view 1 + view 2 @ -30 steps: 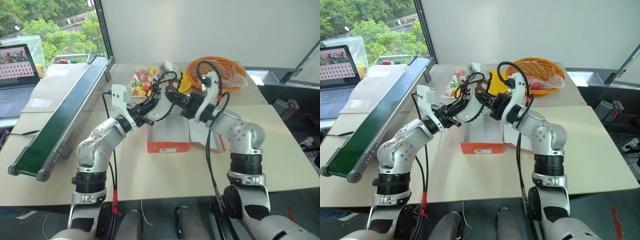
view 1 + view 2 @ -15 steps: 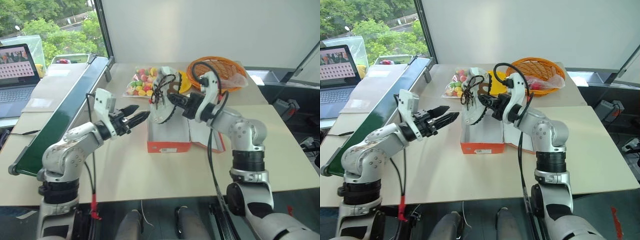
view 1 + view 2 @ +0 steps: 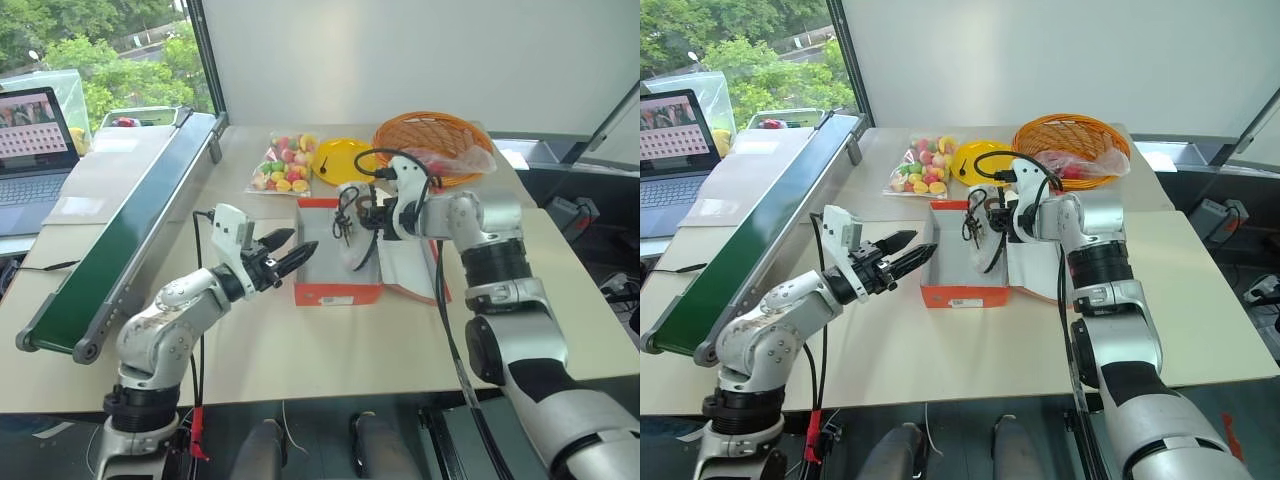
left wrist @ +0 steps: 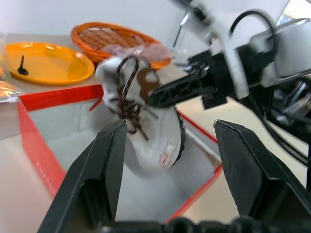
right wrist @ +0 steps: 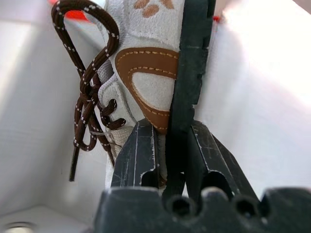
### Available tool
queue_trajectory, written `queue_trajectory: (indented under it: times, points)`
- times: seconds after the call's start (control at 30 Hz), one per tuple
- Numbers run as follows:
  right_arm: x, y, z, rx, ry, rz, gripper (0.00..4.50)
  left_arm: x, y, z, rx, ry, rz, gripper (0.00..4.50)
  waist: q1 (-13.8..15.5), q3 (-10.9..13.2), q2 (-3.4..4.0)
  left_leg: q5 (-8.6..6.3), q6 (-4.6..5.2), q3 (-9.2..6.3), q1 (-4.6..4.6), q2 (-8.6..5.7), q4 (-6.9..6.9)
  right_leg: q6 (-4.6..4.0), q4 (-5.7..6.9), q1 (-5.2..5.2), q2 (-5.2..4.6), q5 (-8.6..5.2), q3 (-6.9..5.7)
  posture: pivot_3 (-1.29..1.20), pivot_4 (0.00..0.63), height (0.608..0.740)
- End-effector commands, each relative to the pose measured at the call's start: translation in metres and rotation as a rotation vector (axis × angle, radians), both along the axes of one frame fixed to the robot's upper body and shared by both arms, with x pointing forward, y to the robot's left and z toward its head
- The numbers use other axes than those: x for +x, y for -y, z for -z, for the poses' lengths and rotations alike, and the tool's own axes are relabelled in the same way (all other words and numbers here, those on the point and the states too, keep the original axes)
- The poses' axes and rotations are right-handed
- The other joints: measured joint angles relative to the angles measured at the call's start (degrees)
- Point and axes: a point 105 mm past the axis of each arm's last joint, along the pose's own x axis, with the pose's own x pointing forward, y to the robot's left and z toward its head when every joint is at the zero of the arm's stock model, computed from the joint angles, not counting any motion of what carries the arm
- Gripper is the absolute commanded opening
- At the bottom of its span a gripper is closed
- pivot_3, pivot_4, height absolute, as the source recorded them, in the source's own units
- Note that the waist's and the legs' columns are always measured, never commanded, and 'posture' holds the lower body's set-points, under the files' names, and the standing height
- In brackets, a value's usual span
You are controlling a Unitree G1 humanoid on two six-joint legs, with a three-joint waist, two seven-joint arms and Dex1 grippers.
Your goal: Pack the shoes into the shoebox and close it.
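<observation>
The pale tabletop (image 3: 330, 340) carries the orange-red cardboard shoebox (image 3: 338, 293), open and white inside. Over it the right gripper (image 5: 167, 160) – jaws clamped on the black ridged sole – holds a white sneaker (image 3: 357, 232), laces dangling. The left gripper (image 3: 290, 252) hovers at the box's left, jaws apart.

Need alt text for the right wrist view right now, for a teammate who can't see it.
The right tool is shut on a white sneaker, pinching its side and black sole. The brown side mark faces the camera, dark laces dangle, and the shoebox shows its white inside around it.
</observation>
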Motion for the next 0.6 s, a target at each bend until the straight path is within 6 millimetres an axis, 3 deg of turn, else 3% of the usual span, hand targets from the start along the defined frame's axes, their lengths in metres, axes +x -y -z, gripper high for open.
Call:
queue_trajectory:
  times: [0.03,0.53,0.6]
  points:
    - [0.007,0.008,-0.011,-0.048,0.017,0.015,0.35,-0.006,0.002,-0.009,-0.018,0.063,-0.019,3.04,0.0,0.0,0.0,0.0,0.0,-0.01,0.0,0.0,0.0,0.0,0.0,0.0,0.0,0.0,0.0,0.0,0.15,0.74]
    - [0.0,0.008,0.018,-0.122,-0.107,-0.026,0.35,-0.011,0.013,-0.001,-0.078,0.042,-0.062,3.04,0.0,0.0,0.01,0.0,0.0,0.0,0.04,-0.01,0.01,0.0,-0.01,0.06,0.0,0.0,-0.01,0.0,0.15,0.74]
    - [-0.002,0.006,0.021,-0.111,-0.117,-0.032,1.35,-0.011,0.012,-0.001,-0.079,0.04,-0.069,3.04,0.0,0.0,0.02,0.0,0.0,0.0,0.07,-0.01,0.01,0.0,-0.01,0.09,0.0,0.0,-0.01,0.0,0.15,0.74]
